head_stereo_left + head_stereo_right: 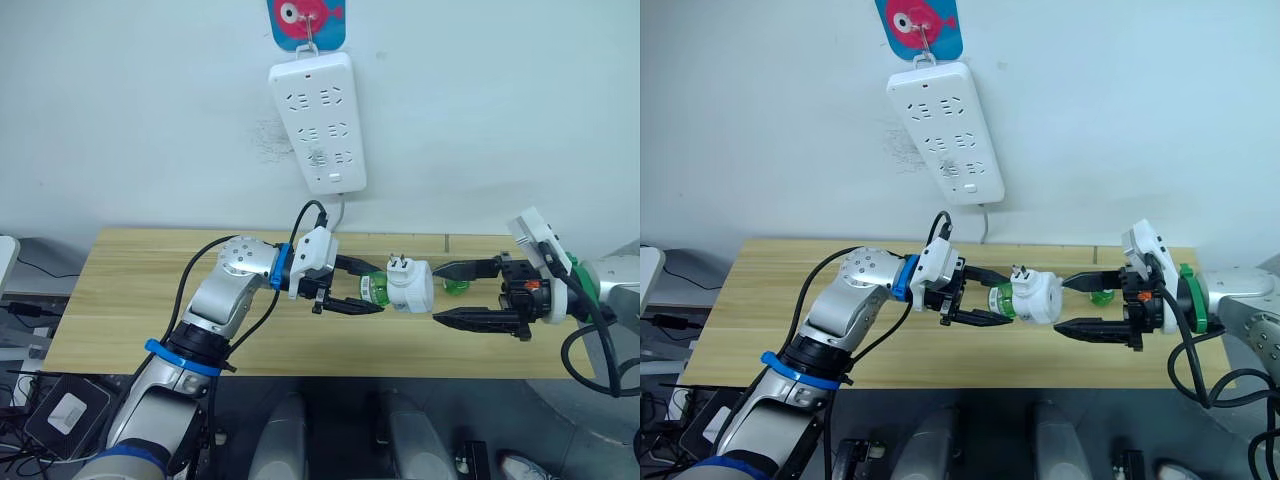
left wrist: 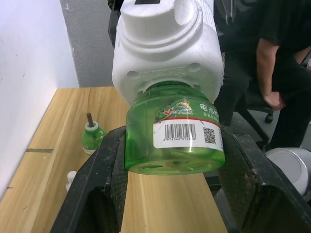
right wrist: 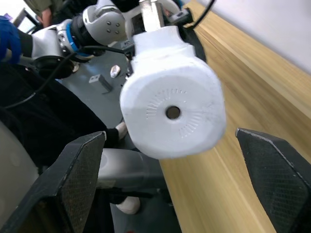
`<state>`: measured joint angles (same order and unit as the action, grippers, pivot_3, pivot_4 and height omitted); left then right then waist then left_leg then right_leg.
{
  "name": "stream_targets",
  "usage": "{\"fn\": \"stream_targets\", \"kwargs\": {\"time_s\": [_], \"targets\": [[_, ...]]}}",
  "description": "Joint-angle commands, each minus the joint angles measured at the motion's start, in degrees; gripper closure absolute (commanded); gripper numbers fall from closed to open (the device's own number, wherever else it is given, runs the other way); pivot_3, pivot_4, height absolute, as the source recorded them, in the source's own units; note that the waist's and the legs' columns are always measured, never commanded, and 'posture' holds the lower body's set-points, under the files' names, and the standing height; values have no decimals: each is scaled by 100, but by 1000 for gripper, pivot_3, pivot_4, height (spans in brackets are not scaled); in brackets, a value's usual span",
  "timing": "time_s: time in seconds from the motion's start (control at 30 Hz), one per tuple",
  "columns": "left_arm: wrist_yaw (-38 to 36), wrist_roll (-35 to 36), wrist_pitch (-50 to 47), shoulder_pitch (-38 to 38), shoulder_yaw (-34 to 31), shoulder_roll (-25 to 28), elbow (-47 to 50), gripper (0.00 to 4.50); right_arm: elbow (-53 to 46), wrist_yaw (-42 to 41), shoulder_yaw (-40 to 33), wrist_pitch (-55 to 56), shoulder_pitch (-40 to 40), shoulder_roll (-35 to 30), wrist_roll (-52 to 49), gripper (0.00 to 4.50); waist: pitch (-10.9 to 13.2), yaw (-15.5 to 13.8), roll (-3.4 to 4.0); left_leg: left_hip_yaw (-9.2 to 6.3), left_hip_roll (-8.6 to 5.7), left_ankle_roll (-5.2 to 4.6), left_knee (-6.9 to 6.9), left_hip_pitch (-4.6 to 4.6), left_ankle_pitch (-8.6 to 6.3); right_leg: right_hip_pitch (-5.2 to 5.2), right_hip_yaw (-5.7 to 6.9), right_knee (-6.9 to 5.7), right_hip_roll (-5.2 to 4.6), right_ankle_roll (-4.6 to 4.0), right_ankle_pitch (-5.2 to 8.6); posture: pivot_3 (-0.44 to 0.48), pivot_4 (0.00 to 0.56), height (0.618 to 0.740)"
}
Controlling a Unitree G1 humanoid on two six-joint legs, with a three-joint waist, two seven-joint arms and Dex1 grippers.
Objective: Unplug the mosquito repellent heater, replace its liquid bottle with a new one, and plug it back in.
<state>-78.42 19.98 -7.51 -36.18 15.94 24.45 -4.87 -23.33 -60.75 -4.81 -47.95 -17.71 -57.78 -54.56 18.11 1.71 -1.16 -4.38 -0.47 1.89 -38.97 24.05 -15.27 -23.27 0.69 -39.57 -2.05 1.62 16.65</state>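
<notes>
Here left gripper (image 1: 352,287) clamps bottle (image 1: 375,290); right gripper (image 1: 452,293) open, facing heater (image 1: 410,285).

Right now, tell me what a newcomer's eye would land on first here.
The white heater with its green bottle hangs in mid-air above the wooden table, unplugged; the left end effector is shut on the bottle, while the right end effector gapes open just beyond the heater's domed face. Behind, a white power strip hangs slanted on the wall. A second green bottle stands on the table.
</notes>
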Motion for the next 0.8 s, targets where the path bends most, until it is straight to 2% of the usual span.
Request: {"fn": "stream_targets", "kwargs": {"time_s": [0.03,0.5,0.67,0.8], "targets": [[-85,58,9,-56,32,-41,223,2237,-272,45,1,37,-108,97,57,13,0,1,0,1,0,0,0,0,0,0,0,-1,0,0,0,-29,267,740],[-36,42,-180,-47,102,-102,306,2237,-447,171,311,64,-360,498,470,13,0,3,0,-1,-1,13,-2,-3,7,0,0,-8,-1,0,0,-29,267,740],[-2,26,-151,-42,86,-140,301,2237,-428,48,342,216,-258,501,647,1471,-1,0,0,-1,-2,12,-2,-4,7,0,-1,-9,-1,0,0,-23,258,740],[31,30,-164,-35,99,-155,338,2237,-407,74,314,215,-255,549,657,1494,-1,1,0,-1,-2,15,-2,-5,9,0,0,-14,-1,0,0,-22,262,740]]}}
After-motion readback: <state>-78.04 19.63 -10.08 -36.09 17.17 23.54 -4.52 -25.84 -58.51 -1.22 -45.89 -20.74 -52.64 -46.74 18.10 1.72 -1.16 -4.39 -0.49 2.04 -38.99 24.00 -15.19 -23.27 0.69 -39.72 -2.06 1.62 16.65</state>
